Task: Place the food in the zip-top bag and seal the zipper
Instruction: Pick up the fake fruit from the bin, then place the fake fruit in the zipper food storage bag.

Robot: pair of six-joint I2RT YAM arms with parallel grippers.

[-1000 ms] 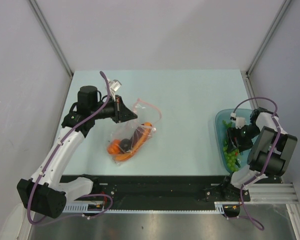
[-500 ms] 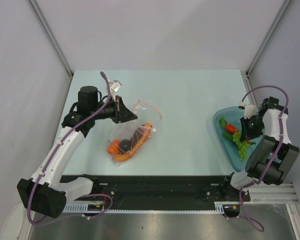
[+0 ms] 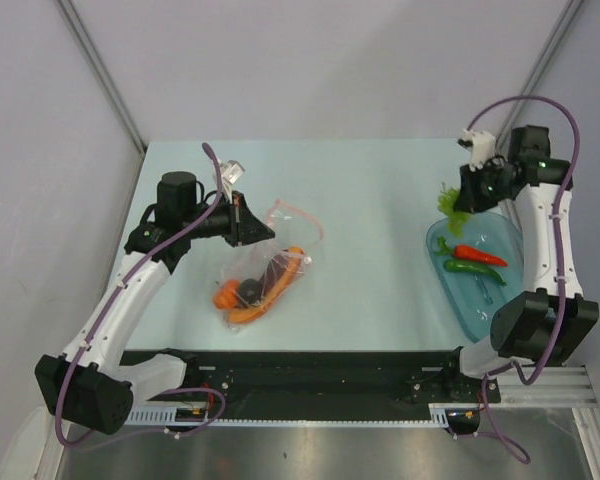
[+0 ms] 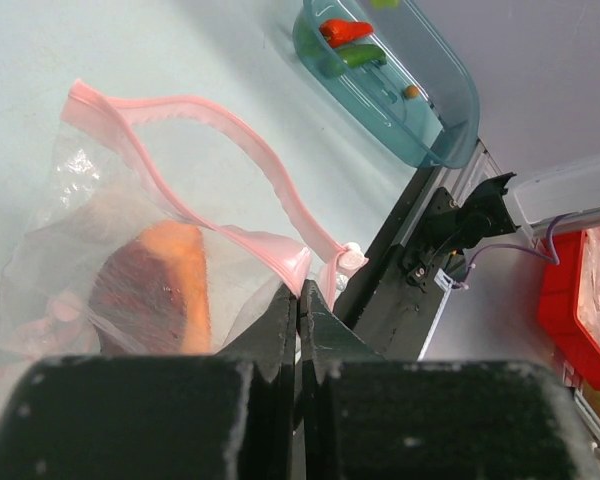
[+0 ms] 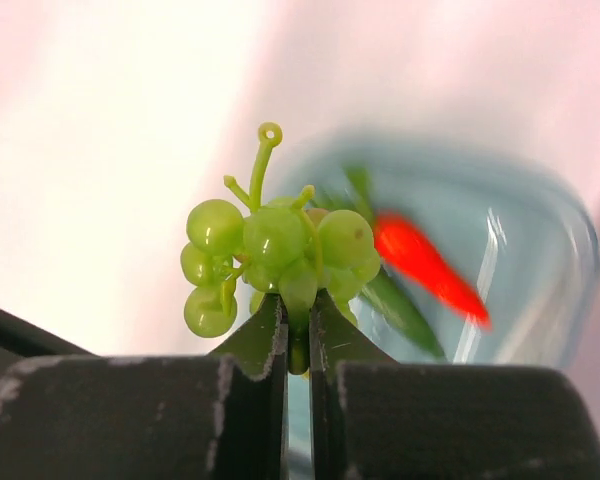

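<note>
One bag [image 3: 292, 232], bowl [image 3: 486, 316], grape bunch [image 3: 449, 201]; two peppers [image 3: 479, 255] [image 3: 472, 268] (red, green).

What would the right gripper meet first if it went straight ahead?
Probably the bare table beside the teal bowl; the right gripper, holding the grape bunch, points there. Depth is unclear.

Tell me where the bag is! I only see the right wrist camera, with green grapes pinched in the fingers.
Observer: The zip-top bag lies on the left part of the table, far across from your grape bunch.
Operator: Is it open?
Observer: Yes. The left gripper pinches one edge of the mouth, and the zipper gapes in a loop.
Operator: Is any food inside?
Observer: The orange slice shows through the clear plastic, with a dark ball beside it.
</note>
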